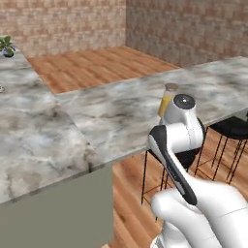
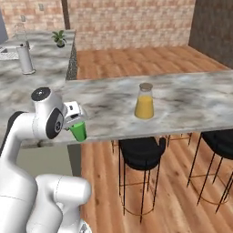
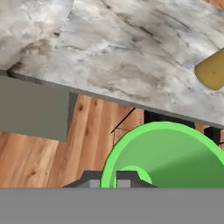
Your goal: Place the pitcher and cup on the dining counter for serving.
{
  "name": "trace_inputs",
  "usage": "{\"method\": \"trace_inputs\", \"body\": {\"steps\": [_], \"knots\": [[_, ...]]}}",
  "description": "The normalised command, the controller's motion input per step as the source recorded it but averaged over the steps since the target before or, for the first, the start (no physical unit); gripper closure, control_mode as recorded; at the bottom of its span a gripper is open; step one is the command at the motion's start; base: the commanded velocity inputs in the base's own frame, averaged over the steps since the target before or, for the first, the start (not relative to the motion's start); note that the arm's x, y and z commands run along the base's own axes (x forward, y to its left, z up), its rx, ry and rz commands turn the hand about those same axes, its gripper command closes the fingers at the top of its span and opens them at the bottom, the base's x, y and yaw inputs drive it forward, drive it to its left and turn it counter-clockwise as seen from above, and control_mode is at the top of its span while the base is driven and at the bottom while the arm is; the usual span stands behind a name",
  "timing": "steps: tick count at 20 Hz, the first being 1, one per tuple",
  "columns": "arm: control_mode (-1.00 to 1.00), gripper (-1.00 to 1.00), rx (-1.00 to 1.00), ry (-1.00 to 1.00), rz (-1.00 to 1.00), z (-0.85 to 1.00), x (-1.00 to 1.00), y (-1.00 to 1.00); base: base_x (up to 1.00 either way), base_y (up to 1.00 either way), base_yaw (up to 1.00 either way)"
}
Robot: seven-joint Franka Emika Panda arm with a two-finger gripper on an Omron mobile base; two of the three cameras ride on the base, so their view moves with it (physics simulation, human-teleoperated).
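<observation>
The gripper (image 2: 76,119) is clamping the rim of the cup (image 2: 78,131), a smooth bright green tumbler flaring toward its mouth, and holding it in the air just off the overhanging edge of the dining counter (image 2: 191,109), a long grey-white marbled slab. The pitcher (image 2: 144,102), a glossy yellow-orange tapered vessel with a tan rim, is standing upright on that slab, well apart. Black round-seated bar stools (image 2: 139,152) on thin wire legs are sitting beneath, over wooden plank flooring (image 2: 173,182).

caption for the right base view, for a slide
Gripper holds the green cup at the near edge of the dining counter, where the pitcher already stands.
</observation>
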Motion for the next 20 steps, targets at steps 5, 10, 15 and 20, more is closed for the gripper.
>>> {"method": "trace_inputs", "body": {"steps": [5,10,15,20], "knots": [[1.00,1.00,0.00,0.00,0.00,0.00,0.00,0.00,0.29,-0.98,0.40],[1.00,1.00,0.00,0.00,0.00,0.00,0.00,0.00,0.26,-0.68,0.27],[1.00,1.00,0.00,0.00,0.00,0.00,0.00,0.00,0.33,-0.12,0.13],[1.00,1.00,0.00,0.00,0.00,0.00,0.00,0.00,0.28,0.31,0.00]]}}
